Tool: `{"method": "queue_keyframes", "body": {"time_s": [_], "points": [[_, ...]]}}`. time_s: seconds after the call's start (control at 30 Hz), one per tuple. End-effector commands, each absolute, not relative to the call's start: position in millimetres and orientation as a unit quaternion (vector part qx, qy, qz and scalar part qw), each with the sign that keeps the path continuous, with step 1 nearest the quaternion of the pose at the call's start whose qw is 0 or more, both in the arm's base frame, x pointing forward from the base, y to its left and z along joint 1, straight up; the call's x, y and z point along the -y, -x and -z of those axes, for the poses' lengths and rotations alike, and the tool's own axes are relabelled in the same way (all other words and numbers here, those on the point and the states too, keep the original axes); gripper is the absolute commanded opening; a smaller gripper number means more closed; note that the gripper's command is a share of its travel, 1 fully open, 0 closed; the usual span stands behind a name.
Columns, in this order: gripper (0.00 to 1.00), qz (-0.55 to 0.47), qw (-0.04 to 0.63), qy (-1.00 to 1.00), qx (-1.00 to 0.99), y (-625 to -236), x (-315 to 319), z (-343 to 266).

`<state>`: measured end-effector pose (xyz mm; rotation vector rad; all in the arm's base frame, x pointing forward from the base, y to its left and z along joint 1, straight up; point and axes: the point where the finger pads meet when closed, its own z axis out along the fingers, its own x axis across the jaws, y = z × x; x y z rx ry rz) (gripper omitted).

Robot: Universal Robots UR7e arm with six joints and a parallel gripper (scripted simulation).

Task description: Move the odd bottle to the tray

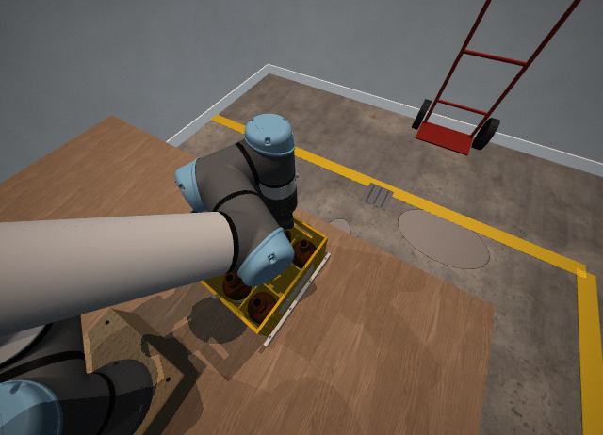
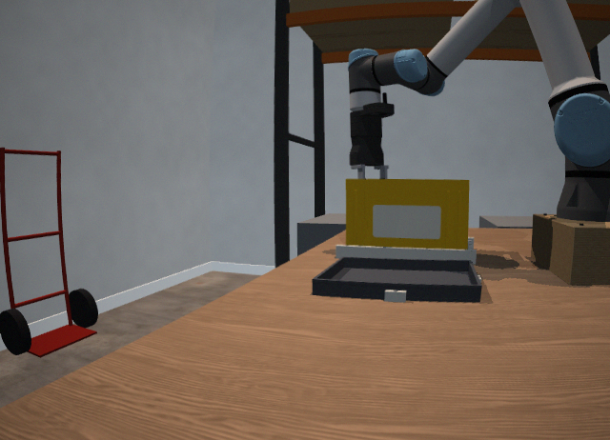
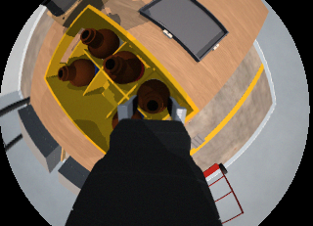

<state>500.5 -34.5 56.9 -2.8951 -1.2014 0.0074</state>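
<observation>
The yellow crate [image 1: 260, 329] [image 2: 409, 191] [image 3: 88, 115] holds five upright brown bottles. In the wrist view, three stand away from the gripper: one bottle [image 3: 103, 42], a second bottle [image 3: 78, 72] and a third bottle [image 3: 124, 67]. A fourth bottle [image 3: 153, 91] has its mouth between the fingers. A fifth bottle [image 3: 117, 122] is mostly hidden by the gripper. My gripper [image 2: 373, 173] [image 3: 153, 102] is open, pointing down over the crate's far end; its fingertips are hidden behind the crate wall in the exterior view. The dark tray [image 2: 344, 287] [image 3: 183, 25] holds nothing. I cannot tell which neck differs.
A white rail [image 1: 297, 301] [image 2: 403, 251] runs along the crate's foot, between crate and tray. The arm's wooden base block [image 1: 109, 343] [image 2: 591, 253] stands to one side. A red hand truck [image 1: 443, 137] [image 2: 64, 339] is on the floor beyond the table [image 1: 389, 323].
</observation>
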Motion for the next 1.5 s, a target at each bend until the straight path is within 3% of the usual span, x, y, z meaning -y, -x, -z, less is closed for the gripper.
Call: {"method": "queue_keyframes", "body": {"time_s": [0.0,0.33,0.37,1.47], "points": [[1.00,-0.002,0.003,0.924,0.383,-500.9,34.6,-57.5],[1.00,-0.002,0.003,0.924,0.383,-500.9,34.6,-57.5],[0.00,-0.002,0.003,0.924,0.383,-500.9,34.6,-57.5],[0.00,-0.002,0.003,0.924,0.383,-500.9,34.6,-57.5]]}}
